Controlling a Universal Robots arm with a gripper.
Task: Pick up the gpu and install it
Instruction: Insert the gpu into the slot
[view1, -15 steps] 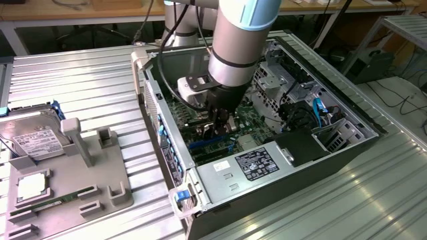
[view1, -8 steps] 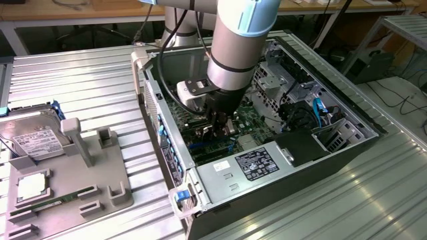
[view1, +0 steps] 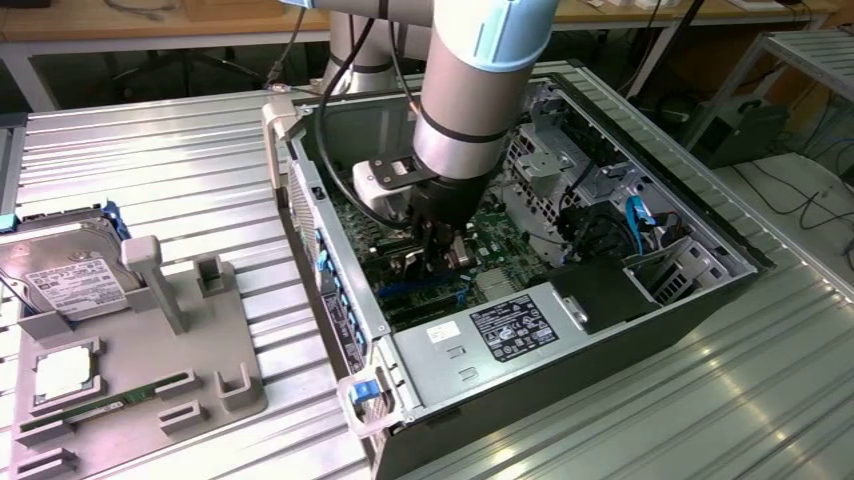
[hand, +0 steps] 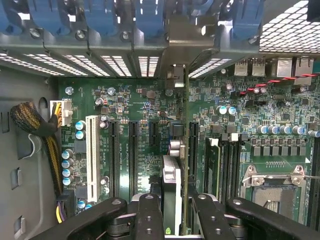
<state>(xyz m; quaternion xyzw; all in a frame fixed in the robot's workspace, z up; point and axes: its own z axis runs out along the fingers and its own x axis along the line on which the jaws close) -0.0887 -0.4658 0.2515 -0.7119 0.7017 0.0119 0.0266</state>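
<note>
The gpu (hand: 184, 150) shows edge-on in the wrist view as a thin dark card standing upright over the green motherboard (hand: 140, 105). It lies in line with one of the black expansion slots (hand: 193, 145), and its silver bracket (hand: 187, 35) reaches the case's rear slot openings. My gripper (hand: 177, 220) is shut on the card's near end, with a black finger (hand: 150, 215) on each side. In the exterior view the gripper (view1: 441, 250) reaches down inside the open computer case (view1: 561, 350), over the motherboard. Whether the card's edge sits in the slot I cannot tell.
Blue slot latches (hand: 100, 15) line the rear of the case. A white slot (hand: 92, 155), a cable bundle (hand: 30, 120) and the CPU socket (hand: 275, 190) flank the card. Outside, a grey fixture (view1: 174, 370) holds a hard drive (view1: 67, 280) and a green memory stick (view1: 107, 405).
</note>
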